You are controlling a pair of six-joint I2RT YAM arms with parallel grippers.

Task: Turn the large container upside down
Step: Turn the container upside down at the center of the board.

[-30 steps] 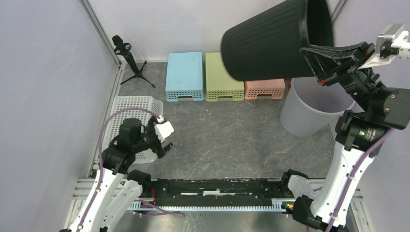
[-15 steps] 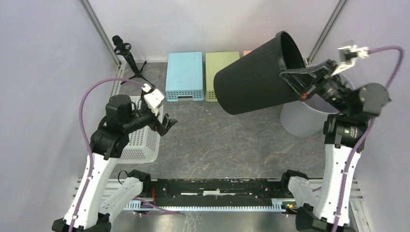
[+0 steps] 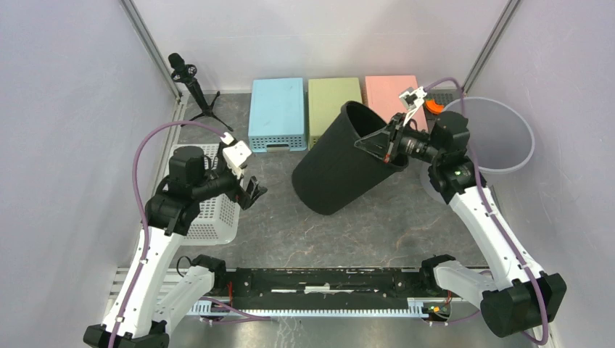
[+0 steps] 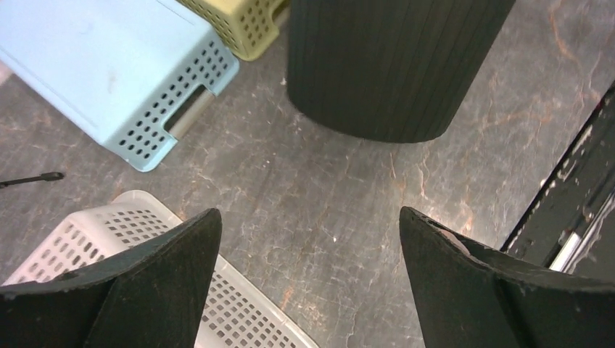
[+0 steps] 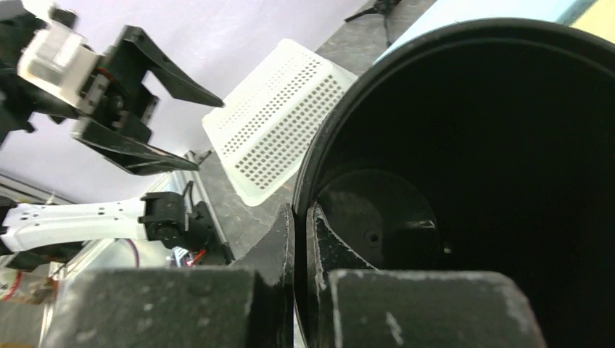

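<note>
The large container is a black ribbed bin, tilted, with its mouth up toward the back right and its base low over the middle of the table. I cannot tell whether the base touches the table. My right gripper is shut on the container's rim, one finger inside and one outside; the right wrist view shows this grip and the dark inside of the container. My left gripper stands open and empty to the container's left. In the left wrist view the left gripper faces the container's base end.
A white perforated basket lies under the left arm. Upturned blue, green and pink baskets line the back. A grey translucent bin stands at the back right, a small tripod at the back left.
The right arm has swung the black container down from high at the back right to the table's middle. The left arm rose and moved slightly toward the back, still open.
</note>
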